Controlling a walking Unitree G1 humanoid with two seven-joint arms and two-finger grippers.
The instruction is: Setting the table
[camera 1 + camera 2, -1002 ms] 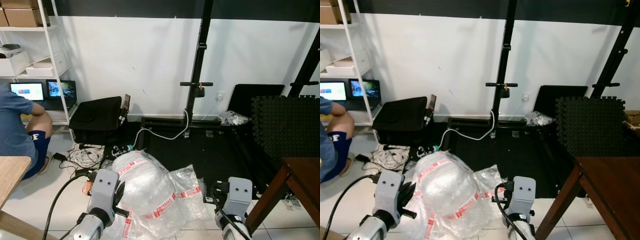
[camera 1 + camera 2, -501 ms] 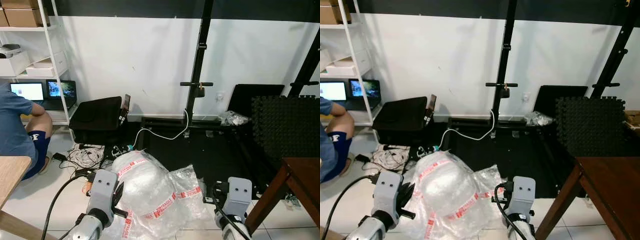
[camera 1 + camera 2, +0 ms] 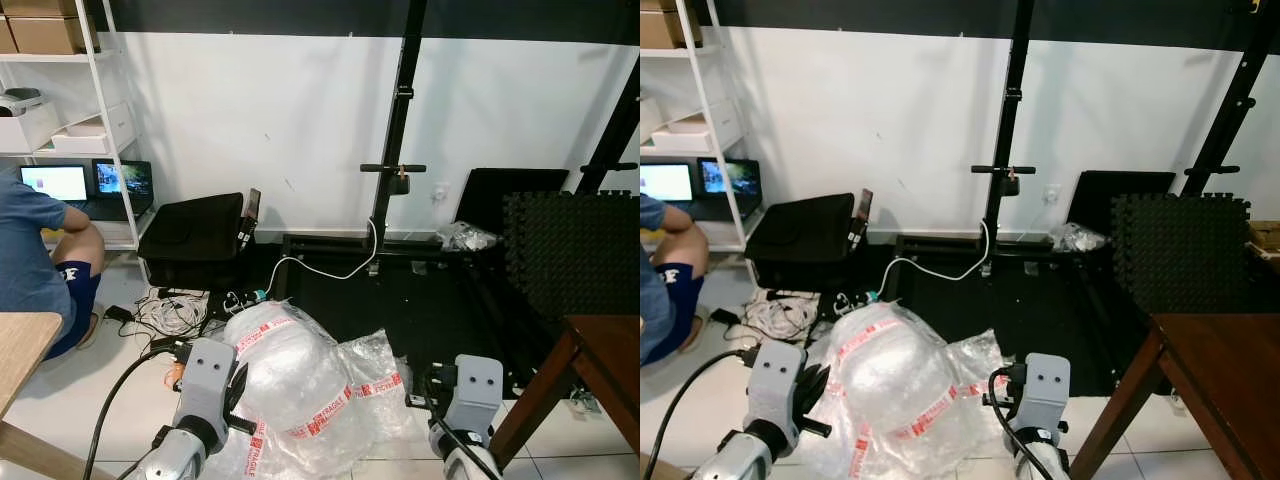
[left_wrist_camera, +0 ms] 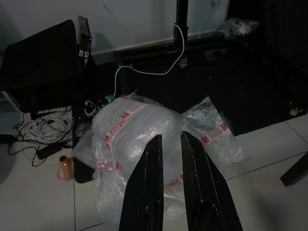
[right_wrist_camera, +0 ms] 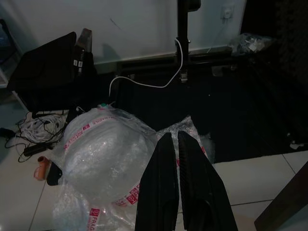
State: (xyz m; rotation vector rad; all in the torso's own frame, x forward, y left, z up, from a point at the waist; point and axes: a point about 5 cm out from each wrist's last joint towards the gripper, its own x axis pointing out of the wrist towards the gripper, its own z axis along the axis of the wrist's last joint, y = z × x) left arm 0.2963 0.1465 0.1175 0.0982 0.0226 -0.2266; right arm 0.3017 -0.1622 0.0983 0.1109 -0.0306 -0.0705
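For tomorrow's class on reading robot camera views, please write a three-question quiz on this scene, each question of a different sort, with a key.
1. True or false: the left end effector is gripping the bubble-wrap bundle.
2. Multiple choice: what leans against the wall behind the dark wooden table? A) a mirror B) black foam mats C) a ladder
3. Fill in: the seated person faces two ______ on the white shelf unit.

Key
1. False: its fingers hover apart above the bundle, holding nothing.
2. B
3. laptops
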